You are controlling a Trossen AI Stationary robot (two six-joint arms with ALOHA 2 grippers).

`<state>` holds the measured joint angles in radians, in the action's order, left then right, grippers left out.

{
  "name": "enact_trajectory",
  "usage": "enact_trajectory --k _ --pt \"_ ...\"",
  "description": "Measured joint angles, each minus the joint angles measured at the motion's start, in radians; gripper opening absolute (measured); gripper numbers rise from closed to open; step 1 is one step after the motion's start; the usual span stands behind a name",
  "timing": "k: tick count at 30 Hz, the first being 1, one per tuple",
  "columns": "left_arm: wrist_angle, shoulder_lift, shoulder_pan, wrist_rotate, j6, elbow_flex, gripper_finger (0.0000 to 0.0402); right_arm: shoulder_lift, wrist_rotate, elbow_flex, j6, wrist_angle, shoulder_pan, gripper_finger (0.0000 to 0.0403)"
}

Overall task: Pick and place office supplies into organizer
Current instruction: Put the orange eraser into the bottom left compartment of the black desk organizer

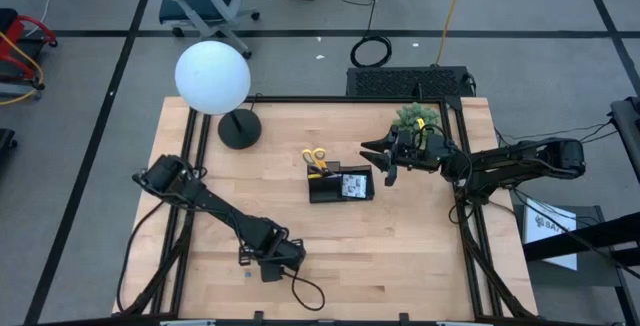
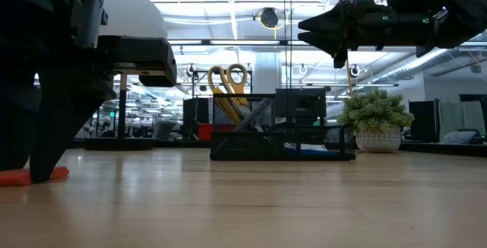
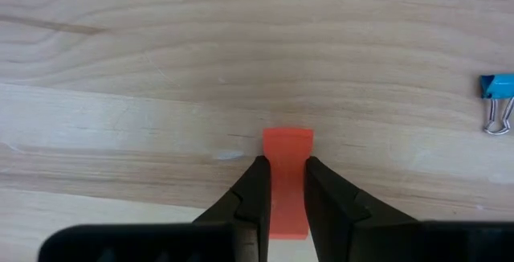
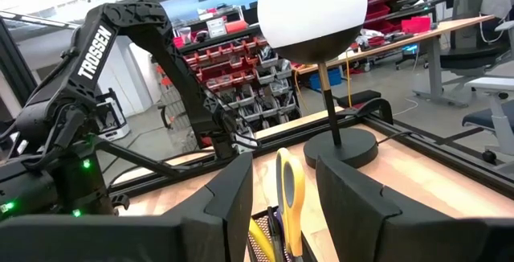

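A small red eraser-like piece [image 3: 287, 143] lies flat on the wooden table near its front left. My left gripper [image 3: 285, 164] points down over it and is shut on it; in the low view the piece [image 2: 14, 176] shows under the dark fingers. The black organizer [image 1: 340, 184] stands mid-table with yellow-handled scissors [image 1: 315, 158] upright in its back compartment. My right gripper [image 1: 375, 156] hovers level and open just right of and above the organizer [image 2: 281, 138], with nothing between its fingers. My left gripper pinches the red piece by its two long sides [image 3: 271, 151] between its two fingers. The fingers come from above, pointing down, and stand at right angles to the piece. One short end sticks out past the fingertips. The piece lies flat on the table.
A lamp with a white globe [image 1: 212, 76] and a round black base [image 1: 240, 128] stands at the back left. A green plant [image 1: 415, 118] stands at the back right, behind the right gripper. A blue binder clip [image 3: 498, 93] lies on the table near the red piece.
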<state>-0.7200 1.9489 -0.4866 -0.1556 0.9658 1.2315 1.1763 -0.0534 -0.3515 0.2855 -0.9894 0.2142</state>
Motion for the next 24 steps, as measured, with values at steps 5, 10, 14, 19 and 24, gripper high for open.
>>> enact_trajectory --k 5,10,14,19,24 --pt "-0.019 -0.004 0.0 0.004 -0.006 0.016 0.0064 0.0 0.0 0.0 0.0 0.0 0.0 0.013" --pt "-0.001 -0.012 0.002 0.04 -0.003 0.019 0.0064 0.0 0.0 0.0 0.0 0.0 0.0 0.013" --pt "-0.009 -0.014 0.002 0.077 -0.003 0.019 0.0065 0.0 0.0 0.0 0.0 0.0 0.0 0.013" --pt "-0.015 -0.015 0.002 0.107 -0.003 0.02 0.0065 0.0 0.0 0.0 0.0 0.0 0.0 0.013" --pt "-0.022 -0.016 0.001 0.169 -0.008 0.034 0.0065 0.0 0.0 0.0 0.0 0.0 0.0 0.013"
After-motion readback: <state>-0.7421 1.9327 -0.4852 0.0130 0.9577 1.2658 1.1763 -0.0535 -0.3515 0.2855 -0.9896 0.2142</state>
